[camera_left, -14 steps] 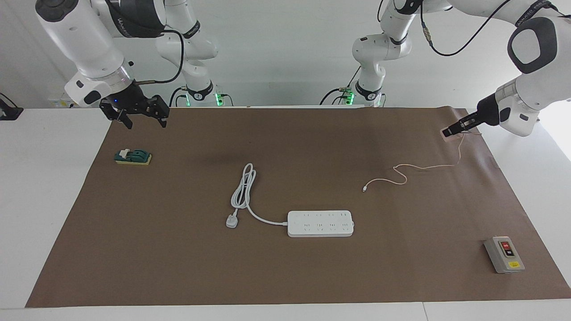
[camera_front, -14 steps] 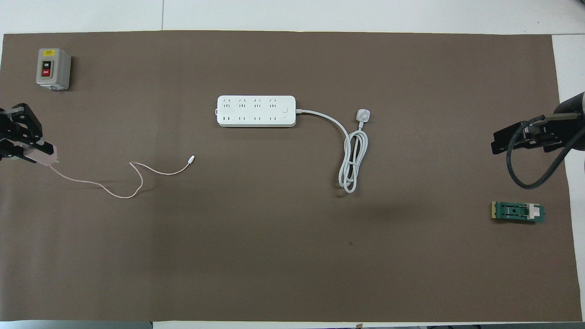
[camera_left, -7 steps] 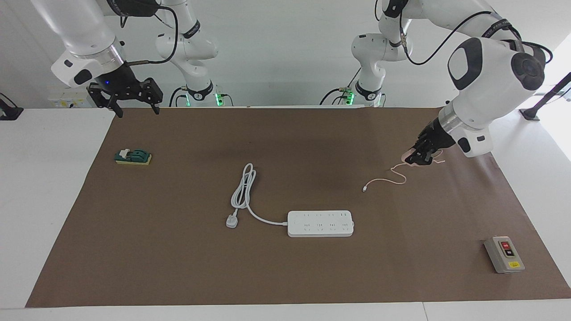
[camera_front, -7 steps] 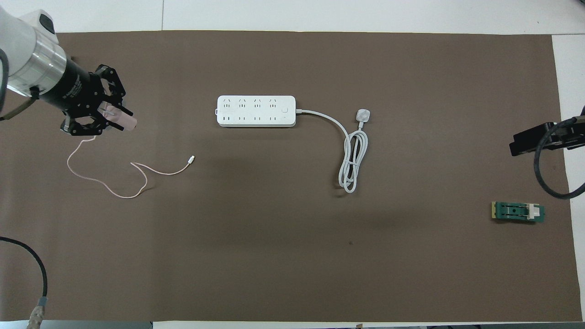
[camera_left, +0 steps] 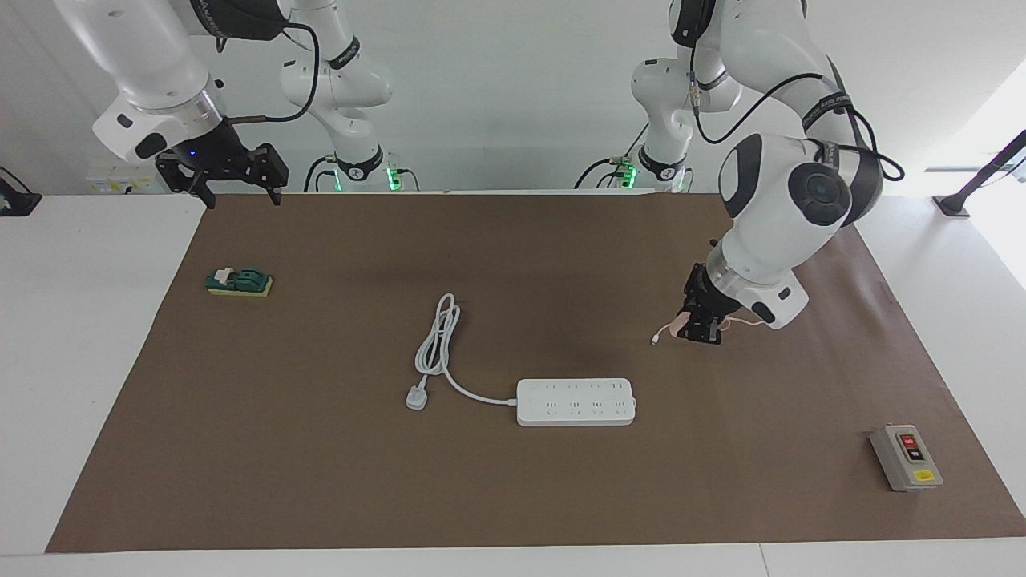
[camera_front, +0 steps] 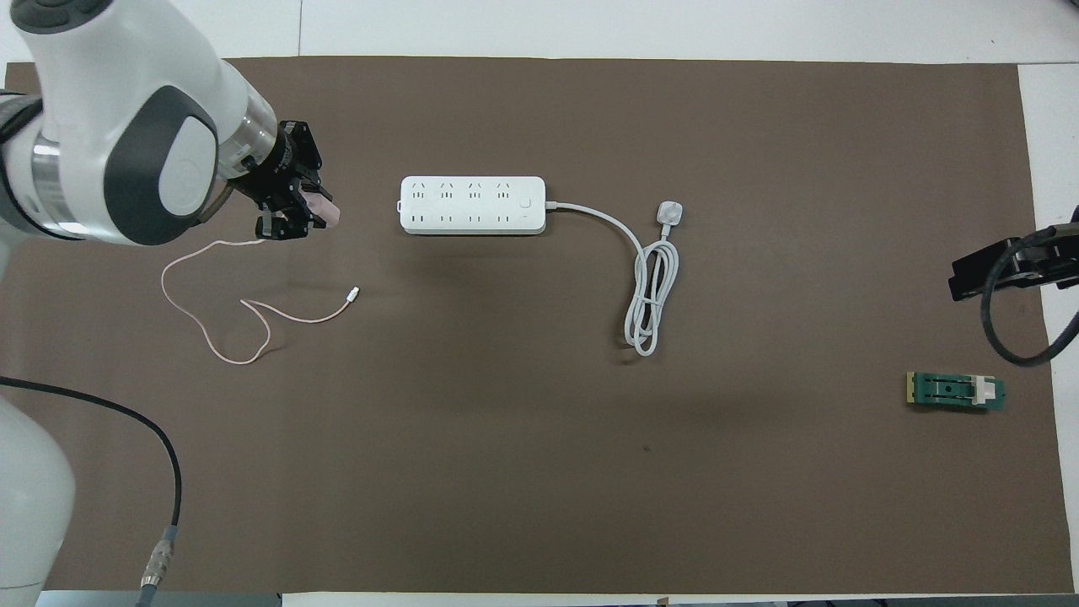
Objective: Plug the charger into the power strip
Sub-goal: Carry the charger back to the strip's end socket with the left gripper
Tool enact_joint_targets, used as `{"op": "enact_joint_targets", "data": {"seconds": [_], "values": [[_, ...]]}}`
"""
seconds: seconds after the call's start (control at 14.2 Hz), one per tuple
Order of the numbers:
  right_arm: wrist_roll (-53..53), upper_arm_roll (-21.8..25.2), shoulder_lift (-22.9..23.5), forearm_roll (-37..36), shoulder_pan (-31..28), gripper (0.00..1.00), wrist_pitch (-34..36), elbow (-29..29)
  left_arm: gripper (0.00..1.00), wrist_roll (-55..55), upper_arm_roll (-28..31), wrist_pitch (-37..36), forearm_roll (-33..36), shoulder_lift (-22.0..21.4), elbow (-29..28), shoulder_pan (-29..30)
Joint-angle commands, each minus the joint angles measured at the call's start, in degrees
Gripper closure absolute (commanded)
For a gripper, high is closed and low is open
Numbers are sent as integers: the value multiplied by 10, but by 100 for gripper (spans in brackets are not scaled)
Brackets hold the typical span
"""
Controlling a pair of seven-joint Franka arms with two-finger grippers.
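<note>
My left gripper (camera_left: 699,330) (camera_front: 291,217) is shut on the charger (camera_front: 324,212), a small pale pink cube. It hangs over the brown mat (camera_left: 513,497), just off the end of the power strip (camera_left: 575,401) (camera_front: 472,205) that points toward the left arm's end of the table. The thin pink cable (camera_front: 221,352) trails from the charger and loops on the mat, nearer to the robots than the strip. The long white strip lies flat with its sockets up. My right gripper (camera_left: 243,199) waits open and holds nothing, over the mat's edge at the right arm's end.
The strip's thick white cord (camera_front: 651,287) coils toward the right arm's end and ends in a white three-pin plug (camera_left: 416,397). A grey box with red and black buttons (camera_left: 906,457) stands at the left arm's end. A small green part (camera_left: 239,282) lies below the right gripper.
My left gripper has carried the charger from the mat's edge at the left arm's end toward the power strip, dragging the cable along. The right gripper has drawn back a little.
</note>
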State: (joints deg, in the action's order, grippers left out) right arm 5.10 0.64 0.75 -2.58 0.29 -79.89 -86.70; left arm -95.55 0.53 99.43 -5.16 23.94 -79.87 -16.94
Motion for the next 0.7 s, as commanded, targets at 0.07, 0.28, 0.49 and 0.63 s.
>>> {"op": "enact_joint_targets", "data": {"seconds": [0.07,0.28,0.49,0.63], "values": [[-6,-6,-5,-9,-9,0,-8,-14,100,-68,8,62,26,27,-9,-33],[-7,-6,-5,-9,-9,0,-7,-15,100,-81,8,118,47,16,-72,-56],[-8,-5,-5,-9,-8,0,-7,-14,100,-98,9,149,59,10,-110,-66],[-7,-5,-6,-9,-8,0,-7,-17,100,-106,9,167,60,13,-115,-69]]}}
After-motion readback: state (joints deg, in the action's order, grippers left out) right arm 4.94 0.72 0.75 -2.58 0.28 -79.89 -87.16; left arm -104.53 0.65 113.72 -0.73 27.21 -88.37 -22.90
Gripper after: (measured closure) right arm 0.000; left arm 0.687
